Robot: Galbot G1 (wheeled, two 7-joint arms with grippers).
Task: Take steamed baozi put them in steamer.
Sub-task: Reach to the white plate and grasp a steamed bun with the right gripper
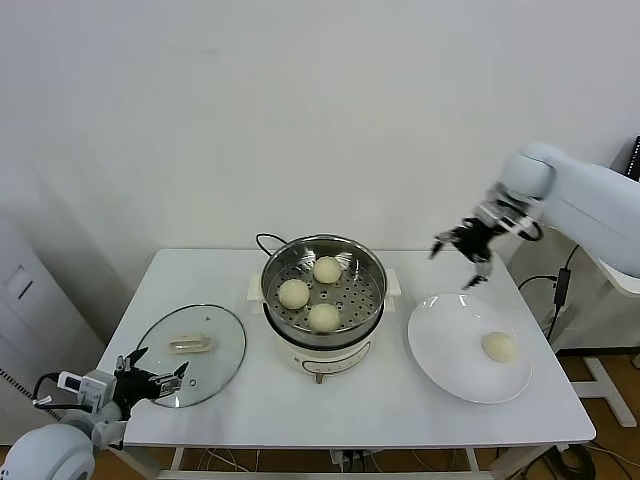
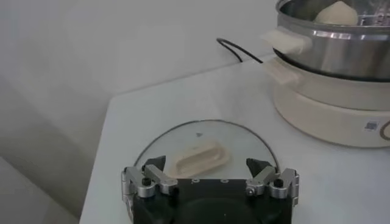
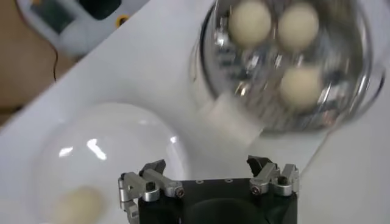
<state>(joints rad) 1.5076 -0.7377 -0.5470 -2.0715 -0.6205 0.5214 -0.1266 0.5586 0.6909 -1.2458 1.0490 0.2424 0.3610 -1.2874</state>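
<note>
Three smooth cream baozi in shiny perforated steamer, fourth on white plate, right hand open, left hand open.

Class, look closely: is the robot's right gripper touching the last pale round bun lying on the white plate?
Apart. In the head view the open right gripper hangs in the air above the white plate's far edge, clear of the pale round bun, with bare plate between.

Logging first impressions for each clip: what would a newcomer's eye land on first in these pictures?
Probably the shiny steamer at the table's middle, with three steamed baozi on its perforated floor. Next, the lone baozi on the white plate to the steamer's right, with the right gripper open in the air above the plate's far edge. The left gripper rests open at the near edge of the glass lid, on the table's left.
</note>
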